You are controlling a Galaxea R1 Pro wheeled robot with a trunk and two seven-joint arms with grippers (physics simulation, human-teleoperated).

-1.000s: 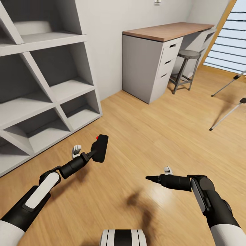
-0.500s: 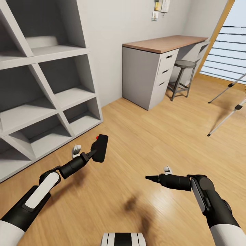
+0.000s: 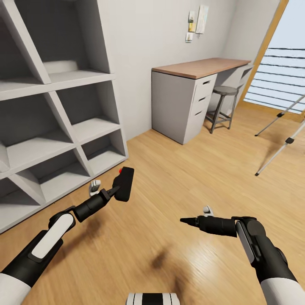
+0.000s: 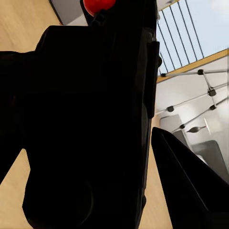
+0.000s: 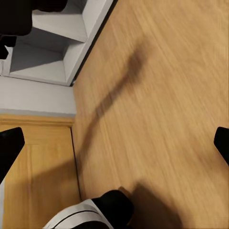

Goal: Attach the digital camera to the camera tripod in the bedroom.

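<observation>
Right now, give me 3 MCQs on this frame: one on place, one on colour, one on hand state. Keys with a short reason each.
1. Where does the stool stand?
A. Tucked at the desk's open end
B. Inside the shelving unit
C. Between the tripod legs

2. What colour is the button on top of the digital camera?
A. Green
B. Red
C. Yellow

3. What is the state of the right hand?
A. Shut on the camera
B. Shut on a tripod leg
C. Open, holding nothing

Key:
1 A: the stool sits beside the drawers under the desk top.
2 B: a red knob shows on the camera in the head and left wrist views.
3 C: the right wrist view shows its fingers wide apart over bare floor; the left hand holds the camera.
</observation>
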